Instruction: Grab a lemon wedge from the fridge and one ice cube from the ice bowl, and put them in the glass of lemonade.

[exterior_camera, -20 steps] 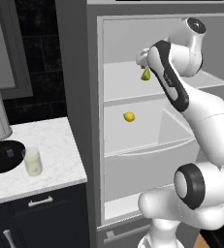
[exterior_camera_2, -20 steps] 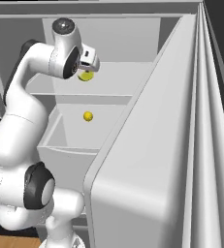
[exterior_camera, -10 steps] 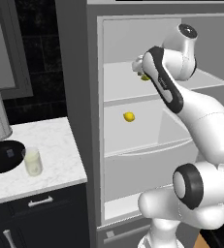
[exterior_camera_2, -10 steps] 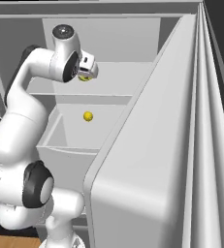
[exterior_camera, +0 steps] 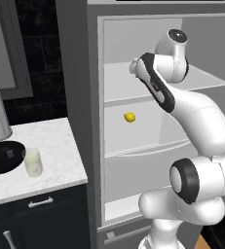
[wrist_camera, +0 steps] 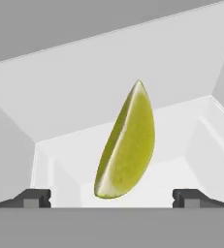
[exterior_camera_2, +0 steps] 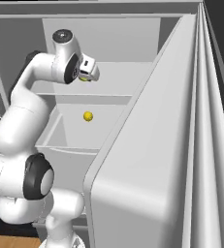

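**Hand pushes in on the wedge, jaws wide**

And the arm has driven deeper into the fridge (exterior_camera: 95, 97) over the last second: a moment ago the lemon wedge hung clear to the left of the wrist, now the hand has swung in over it and covers it.

From the left base view, the wrist sits at the front of the upper shelf and the wedge is lost behind the white forearm. The whole lemon (exterior_camera: 129, 117) sits one shelf down, untouched. Out on the counter (exterior_camera: 60, 146), the glass of lemonade (exterior_camera: 33, 162) stands just beside the ice bowl (exterior_camera: 2, 156), with the ice cube (exterior_camera: 9, 153) a pale speck in the dish.

Over to the right base view: the gripper (exterior_camera_2: 91, 74) points into the upper shelf, and a sliver of yellow-green at its tip is probably the lemon wedge (exterior_camera_2: 85, 78), though it is too small to be sure.

The hand view settles it. The wedge stands tall on its point, dead centre, with the two fingertips (wrist_camera: 33, 197) spread wide either side and well clear of it. Nothing gripped yet. Lined up nicely, I'd say; a little more reach and a squeeze looks like the next call.
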Robot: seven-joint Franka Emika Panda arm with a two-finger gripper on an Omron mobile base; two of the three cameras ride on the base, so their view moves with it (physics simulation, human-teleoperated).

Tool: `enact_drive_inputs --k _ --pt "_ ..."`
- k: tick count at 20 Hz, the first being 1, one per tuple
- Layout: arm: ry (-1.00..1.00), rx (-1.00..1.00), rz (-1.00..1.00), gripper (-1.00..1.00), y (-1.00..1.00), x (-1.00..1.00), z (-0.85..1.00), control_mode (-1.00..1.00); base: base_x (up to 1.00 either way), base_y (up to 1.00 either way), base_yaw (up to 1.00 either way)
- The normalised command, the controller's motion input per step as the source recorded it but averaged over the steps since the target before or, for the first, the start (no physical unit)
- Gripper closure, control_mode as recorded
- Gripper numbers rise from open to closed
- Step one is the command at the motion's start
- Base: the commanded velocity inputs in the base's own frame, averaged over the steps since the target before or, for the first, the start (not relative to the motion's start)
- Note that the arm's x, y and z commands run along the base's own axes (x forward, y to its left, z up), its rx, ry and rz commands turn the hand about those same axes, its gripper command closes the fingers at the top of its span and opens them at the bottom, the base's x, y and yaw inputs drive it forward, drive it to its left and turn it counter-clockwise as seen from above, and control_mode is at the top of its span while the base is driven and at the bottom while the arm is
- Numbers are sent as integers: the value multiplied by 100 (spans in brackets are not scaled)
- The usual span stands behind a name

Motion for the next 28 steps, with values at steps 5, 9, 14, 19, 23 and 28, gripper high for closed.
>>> enact_drive_inputs --k 5,9,14,19,23,28 --pt "18 0 -11 -100 0 59 0 -100 0 0 0" --pt "9 0 -8 -100 0 33 0 -100 0 0 0" --pt "0 0 -5 -100 0 6 -1 -100 0 0 0" --pt "0 0 -5 -100 0 -23 -11 -100 0 0 0" --pt "0 0 -6 -100 -1 -6 -21 -100 0 0 0" --pt "0 0 -7 -100 -19 0 -51 -100 0 0 0"
